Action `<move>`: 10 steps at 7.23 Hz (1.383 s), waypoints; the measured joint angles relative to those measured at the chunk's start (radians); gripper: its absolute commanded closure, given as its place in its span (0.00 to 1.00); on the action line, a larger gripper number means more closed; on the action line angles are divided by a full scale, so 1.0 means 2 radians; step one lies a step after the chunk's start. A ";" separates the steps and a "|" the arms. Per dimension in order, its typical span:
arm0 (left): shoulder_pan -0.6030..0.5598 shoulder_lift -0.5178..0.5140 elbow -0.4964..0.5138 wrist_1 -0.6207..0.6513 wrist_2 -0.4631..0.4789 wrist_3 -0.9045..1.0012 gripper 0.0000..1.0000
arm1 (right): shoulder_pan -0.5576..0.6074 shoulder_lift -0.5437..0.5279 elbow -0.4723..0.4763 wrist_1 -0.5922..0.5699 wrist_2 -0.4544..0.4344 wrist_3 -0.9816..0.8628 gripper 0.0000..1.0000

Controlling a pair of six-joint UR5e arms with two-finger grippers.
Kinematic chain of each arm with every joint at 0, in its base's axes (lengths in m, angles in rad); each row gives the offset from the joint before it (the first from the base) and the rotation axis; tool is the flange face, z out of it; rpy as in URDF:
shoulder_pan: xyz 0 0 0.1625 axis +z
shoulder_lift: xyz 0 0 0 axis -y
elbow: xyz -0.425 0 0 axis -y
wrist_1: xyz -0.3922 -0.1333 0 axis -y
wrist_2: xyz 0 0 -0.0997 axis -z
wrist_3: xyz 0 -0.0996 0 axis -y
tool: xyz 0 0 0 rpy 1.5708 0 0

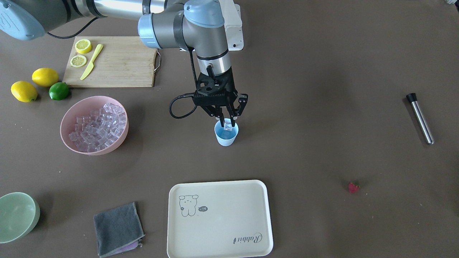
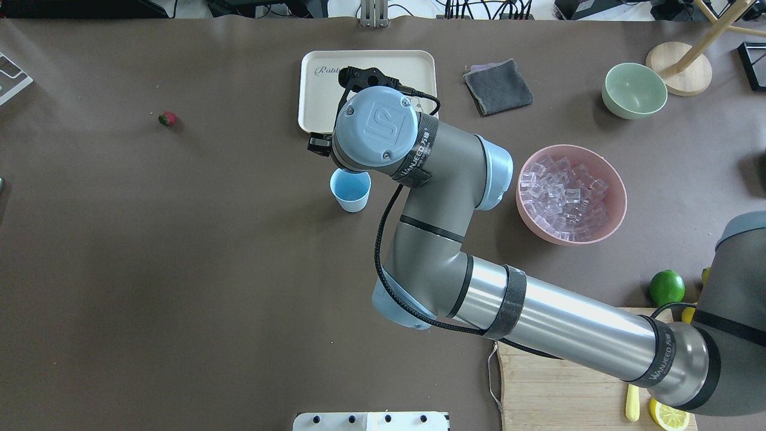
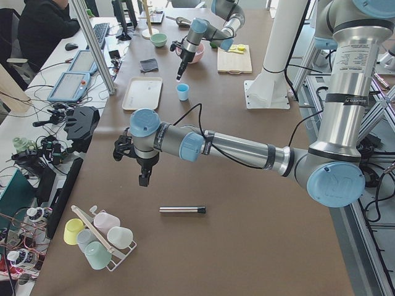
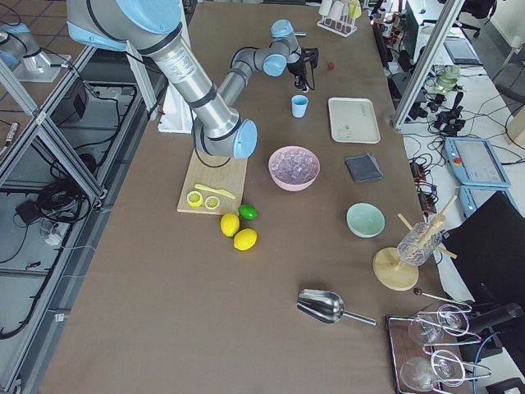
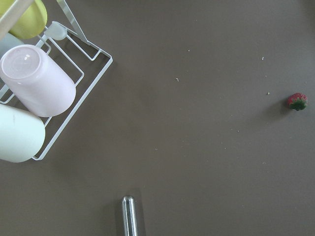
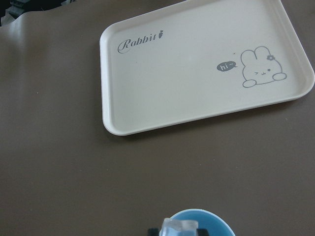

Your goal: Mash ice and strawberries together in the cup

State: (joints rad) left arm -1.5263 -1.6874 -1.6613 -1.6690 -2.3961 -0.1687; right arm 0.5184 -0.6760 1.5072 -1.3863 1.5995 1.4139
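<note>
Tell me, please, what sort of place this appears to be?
Probably a robotics lab staged as a drink-making bench: robot arms at a long table, tablets and cables alongside, and props such as a pink bowl of ice and lemons.

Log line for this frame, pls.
right tool: shut on ice cube, above cup mouth | left tool: above table, open/shut unclear | strawberry: on table, not in cup
</note>
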 measured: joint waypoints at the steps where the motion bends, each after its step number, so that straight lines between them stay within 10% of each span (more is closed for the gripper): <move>1: 0.000 0.000 0.001 0.000 0.000 0.000 0.02 | -0.002 -0.001 -0.005 0.002 -0.002 -0.004 0.29; 2: 0.000 0.000 0.001 0.000 0.000 0.000 0.02 | -0.005 -0.001 -0.007 0.003 -0.003 -0.006 0.04; 7: 0.002 -0.001 0.007 0.000 0.000 0.001 0.02 | 0.020 -0.048 0.028 0.001 0.027 -0.107 0.01; 10: 0.003 0.002 0.005 -0.001 0.000 0.001 0.02 | 0.120 -0.129 0.075 0.000 0.180 -0.376 0.02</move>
State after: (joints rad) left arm -1.5205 -1.6838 -1.6504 -1.6704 -2.3961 -0.1660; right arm 0.7575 -0.9334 1.6579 -1.3865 1.9598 0.6614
